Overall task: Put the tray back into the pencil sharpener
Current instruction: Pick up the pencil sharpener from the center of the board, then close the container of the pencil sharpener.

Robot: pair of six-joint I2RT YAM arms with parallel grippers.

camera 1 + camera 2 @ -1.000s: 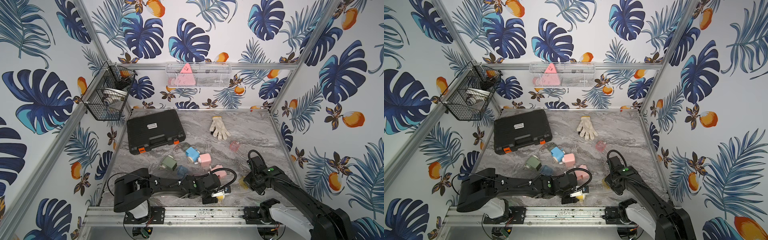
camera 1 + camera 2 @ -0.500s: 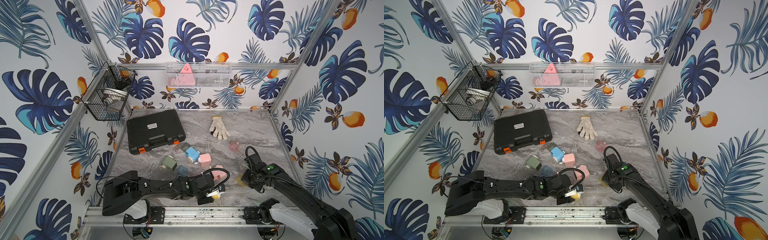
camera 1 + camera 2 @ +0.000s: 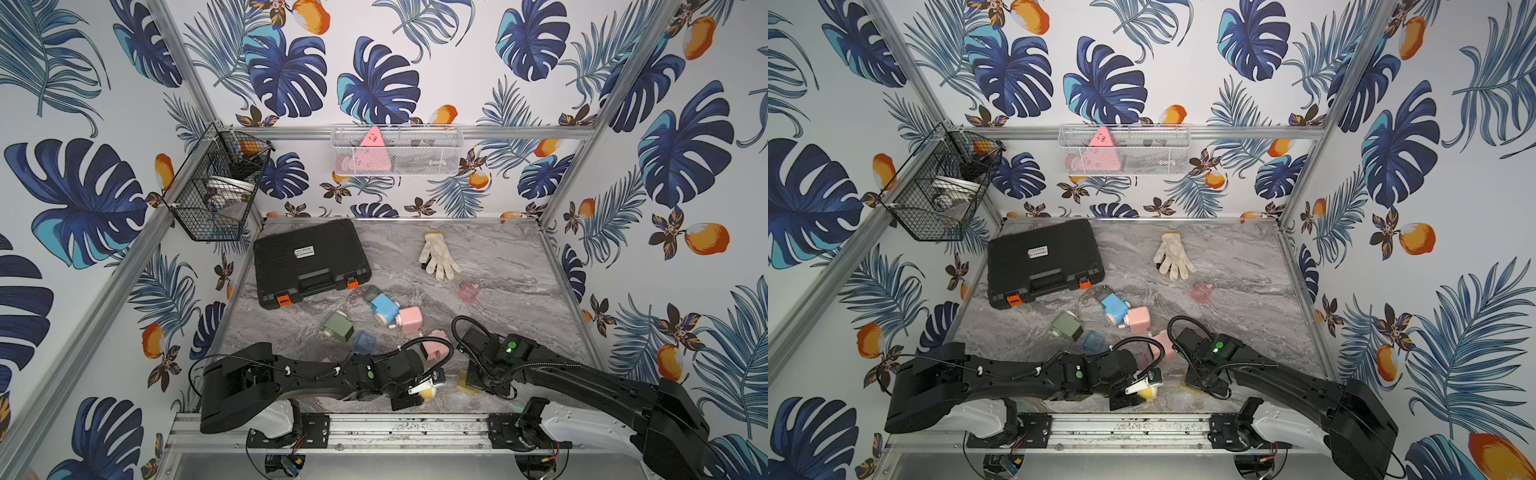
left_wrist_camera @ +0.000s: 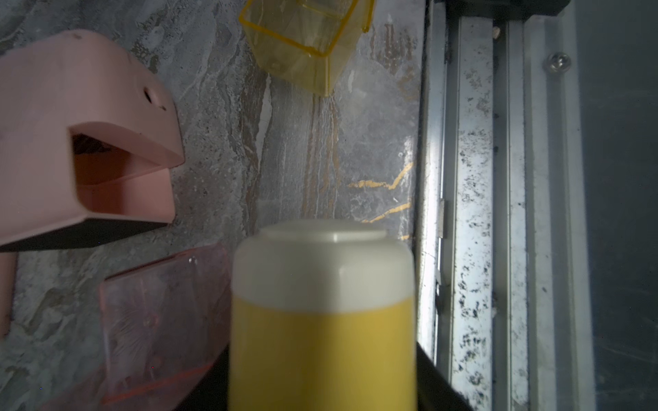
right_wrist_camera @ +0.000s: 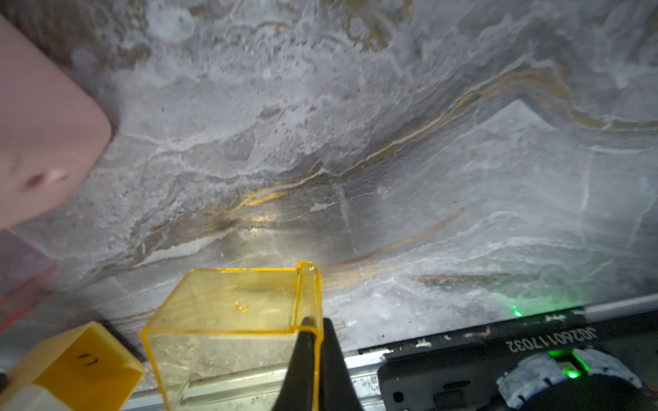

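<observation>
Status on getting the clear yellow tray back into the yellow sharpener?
Done: both parts gripped. Left gripper holds the yellow, white-capped plastic pencil sharpener; right gripper pinches one wall of the clear yellow plastic tray. In hand: lining them up; they are apart, marble tabletop showing between them. Left: slide the tray into the sharpener's slot.

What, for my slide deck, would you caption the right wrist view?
Right end effector pinching one wall of the clear yellow tray, yellow pencil sharpener nearby, marble table behind.
</observation>
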